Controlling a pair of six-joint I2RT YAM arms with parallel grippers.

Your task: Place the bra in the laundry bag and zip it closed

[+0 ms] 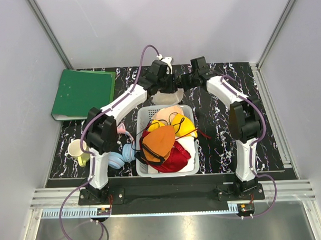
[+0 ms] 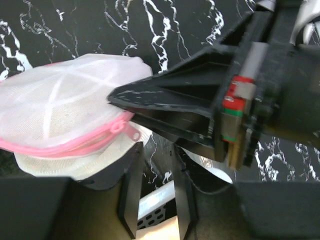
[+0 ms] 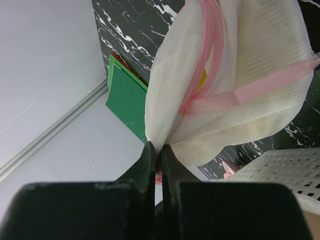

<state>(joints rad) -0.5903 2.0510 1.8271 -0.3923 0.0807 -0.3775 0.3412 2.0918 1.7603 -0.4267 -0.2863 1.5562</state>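
Observation:
The laundry bag (image 2: 60, 115), a white mesh pouch with a pink zipper, is held up over the dark mat behind the basket. It also shows in the top view (image 1: 165, 97). My right gripper (image 3: 156, 146) is shut on the bag's fabric edge (image 3: 165, 100). A small patch of yellow (image 3: 202, 79) shows through the zipper gap; the bra is otherwise hidden. The pink zipper pull (image 2: 123, 128) hangs at the bag's near end. My left gripper (image 2: 157, 150) is open and empty just beside and below that pull. Both grippers meet at the far middle (image 1: 174, 81).
A grey-white basket (image 1: 144, 116) full of bras, orange, red and yellow with black straps, stands in the middle of the table. A green folder (image 1: 81, 92) lies at the far left. A pale mug (image 1: 75, 150) and blue items (image 1: 119, 155) sit left of the basket.

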